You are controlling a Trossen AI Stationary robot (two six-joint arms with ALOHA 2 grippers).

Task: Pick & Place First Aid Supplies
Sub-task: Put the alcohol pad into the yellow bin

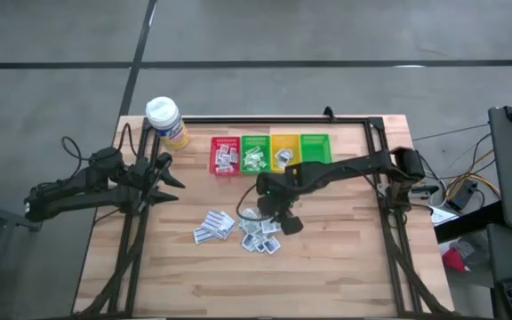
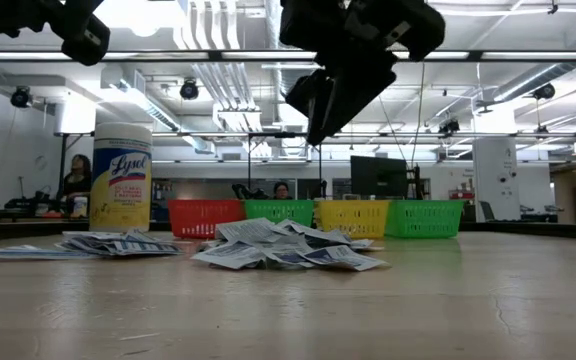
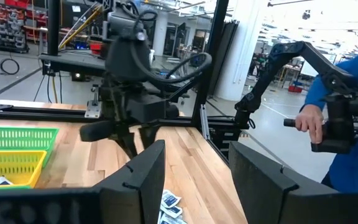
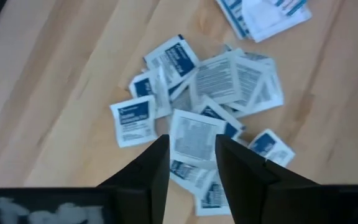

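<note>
Over the middle of the wooden surface, my right hand hangs above the pile of white packets, fingers apart, holding nothing. More packets lie just beside it at nine o'clock. At twelve o'clock stand the red bin, green bin and yellow bin. My left hand waits open at nine o'clock, by the yellow bottle.

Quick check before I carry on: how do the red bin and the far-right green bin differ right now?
The red bin holds several white sachets; the far-right green bin shows no contents in the high view. The red bin sits at the row's left end, nearest the yellow bottle; the green one closes the row's right end, beside the right arm. Both look like matching slotted plastic baskets, side by side along the table's far part.
</note>
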